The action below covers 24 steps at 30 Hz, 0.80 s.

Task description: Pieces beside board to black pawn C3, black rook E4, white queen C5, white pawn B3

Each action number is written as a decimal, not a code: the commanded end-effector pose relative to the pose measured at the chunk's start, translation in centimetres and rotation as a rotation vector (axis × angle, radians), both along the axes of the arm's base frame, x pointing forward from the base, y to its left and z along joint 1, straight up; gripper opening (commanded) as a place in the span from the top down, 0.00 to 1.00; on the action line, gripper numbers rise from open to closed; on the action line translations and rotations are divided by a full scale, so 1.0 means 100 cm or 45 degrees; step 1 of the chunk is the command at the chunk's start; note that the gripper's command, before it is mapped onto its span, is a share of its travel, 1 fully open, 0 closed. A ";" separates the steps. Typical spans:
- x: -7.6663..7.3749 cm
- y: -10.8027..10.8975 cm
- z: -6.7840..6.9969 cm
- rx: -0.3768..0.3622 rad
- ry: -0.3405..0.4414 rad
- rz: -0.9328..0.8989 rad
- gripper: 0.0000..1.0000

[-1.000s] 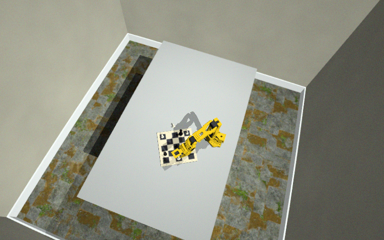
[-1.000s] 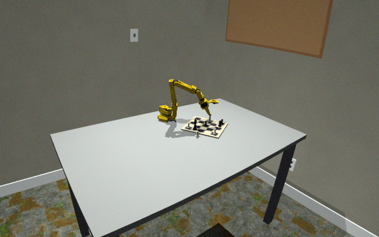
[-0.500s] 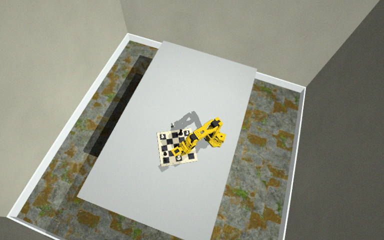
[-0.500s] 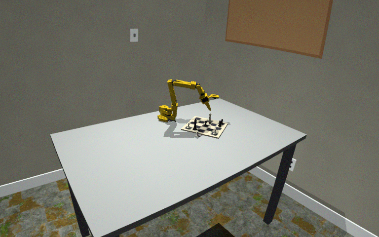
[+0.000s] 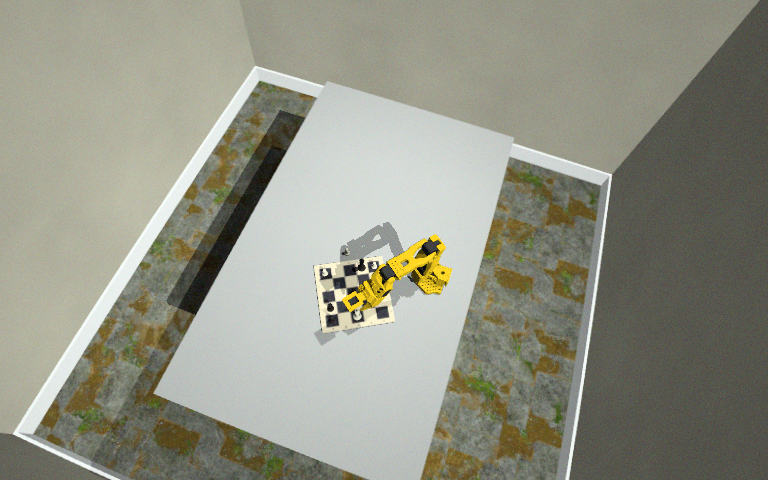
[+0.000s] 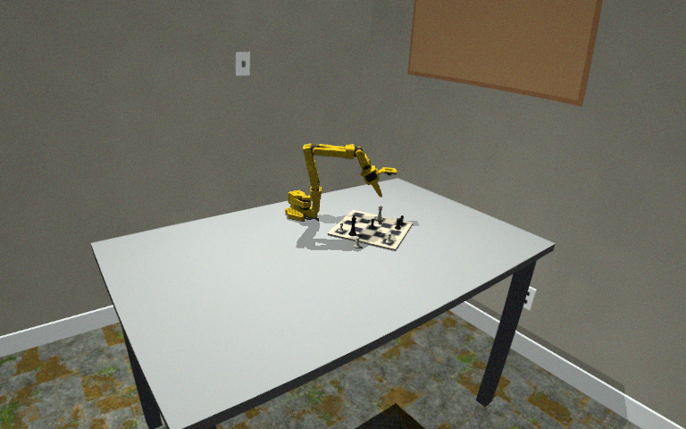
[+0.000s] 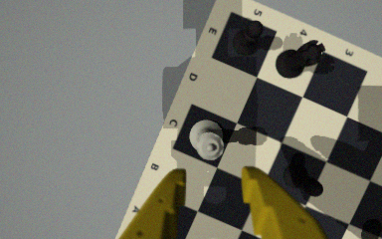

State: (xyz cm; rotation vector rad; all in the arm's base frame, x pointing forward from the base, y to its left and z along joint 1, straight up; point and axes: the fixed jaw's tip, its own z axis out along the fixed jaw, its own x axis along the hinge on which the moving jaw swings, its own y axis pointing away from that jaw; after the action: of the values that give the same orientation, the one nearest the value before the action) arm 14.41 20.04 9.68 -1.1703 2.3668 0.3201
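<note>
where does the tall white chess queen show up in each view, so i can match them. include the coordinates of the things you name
The tall white chess queen (image 5: 357,314) (image 6: 380,214) (image 7: 205,135):
Top: below centre, slightly left.
Exterior: right of centre, about mid-height, at the board's far side.
Wrist: near the centre, slightly low and right, on C5.
Shared landmark: the flat black-and-cream checkered board (image 5: 318,283) (image 6: 372,243) (image 7: 149,185).

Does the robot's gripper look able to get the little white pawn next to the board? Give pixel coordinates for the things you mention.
Probably yes, after moving over. The gripper (image 5: 351,305) (image 6: 388,183) (image 7: 214,170) is open and empty, and no piece seems to touch the white pawn (image 5: 346,251) (image 6: 357,242).
</note>
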 end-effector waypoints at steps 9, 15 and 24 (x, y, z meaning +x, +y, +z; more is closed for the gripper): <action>0.031 -0.021 0.006 -0.025 0.030 -0.197 0.89; 0.062 -0.050 0.006 -0.067 0.078 -0.410 0.89; 0.112 -0.144 0.002 -0.136 0.226 -0.928 0.90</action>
State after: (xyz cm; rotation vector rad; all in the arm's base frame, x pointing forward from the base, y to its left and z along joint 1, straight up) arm 24.04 8.66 10.04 -0.4234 2.7168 0.0870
